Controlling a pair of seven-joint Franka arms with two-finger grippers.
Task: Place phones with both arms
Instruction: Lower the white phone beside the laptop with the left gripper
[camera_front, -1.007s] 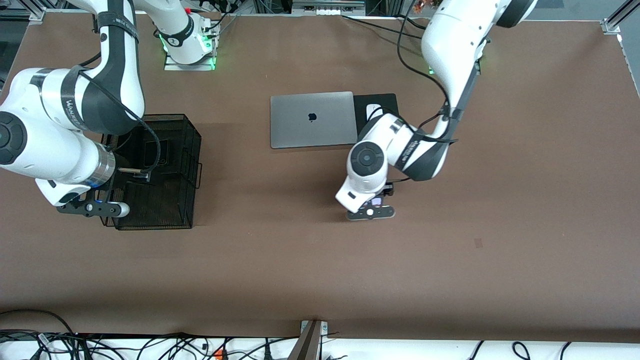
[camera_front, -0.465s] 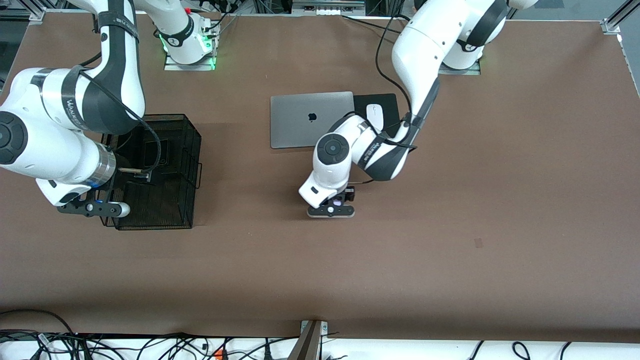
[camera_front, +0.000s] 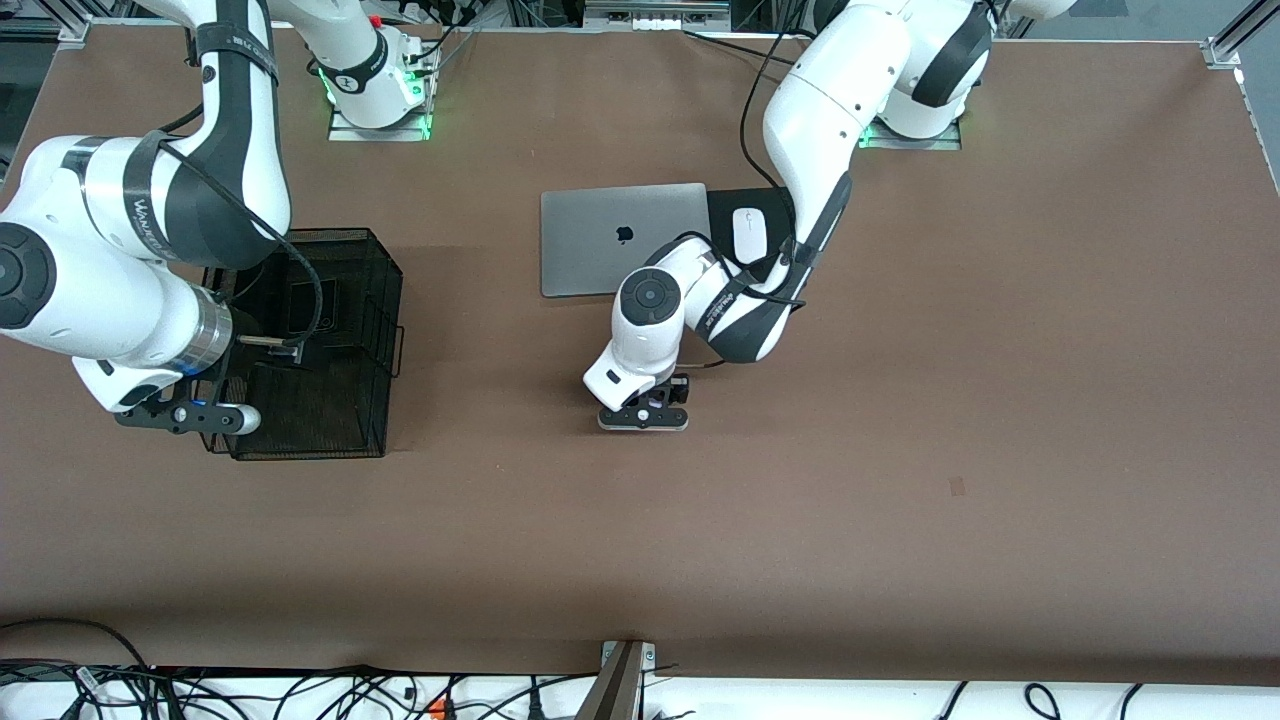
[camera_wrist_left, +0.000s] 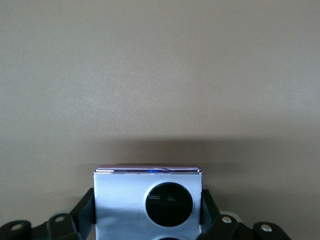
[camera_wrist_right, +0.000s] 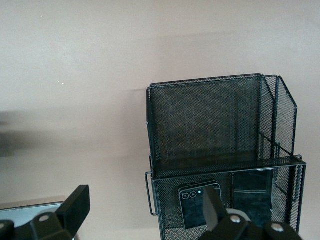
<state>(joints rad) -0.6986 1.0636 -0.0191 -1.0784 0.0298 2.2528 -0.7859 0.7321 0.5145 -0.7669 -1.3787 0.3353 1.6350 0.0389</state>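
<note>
- Left gripper (camera_front: 645, 408) down at bare table (camera_front: 900, 480), nearer the front camera than the silver laptop (camera_front: 600, 240); clamped on the lavender-white phone (camera_wrist_left: 147, 197).
- Phone sits between the fingers (camera_wrist_left: 85, 210), one black circle showing, top edge clear of the pads.
- Right gripper (camera_front: 190, 415) waits over the black mesh basket (camera_front: 340, 400), jaws spread wide, nothing in them.
- Basket holds the small black phone (camera_wrist_right: 199, 202) in a compartment; a second dark slab (camera_wrist_right: 252, 192) stands just beside it.
</note>
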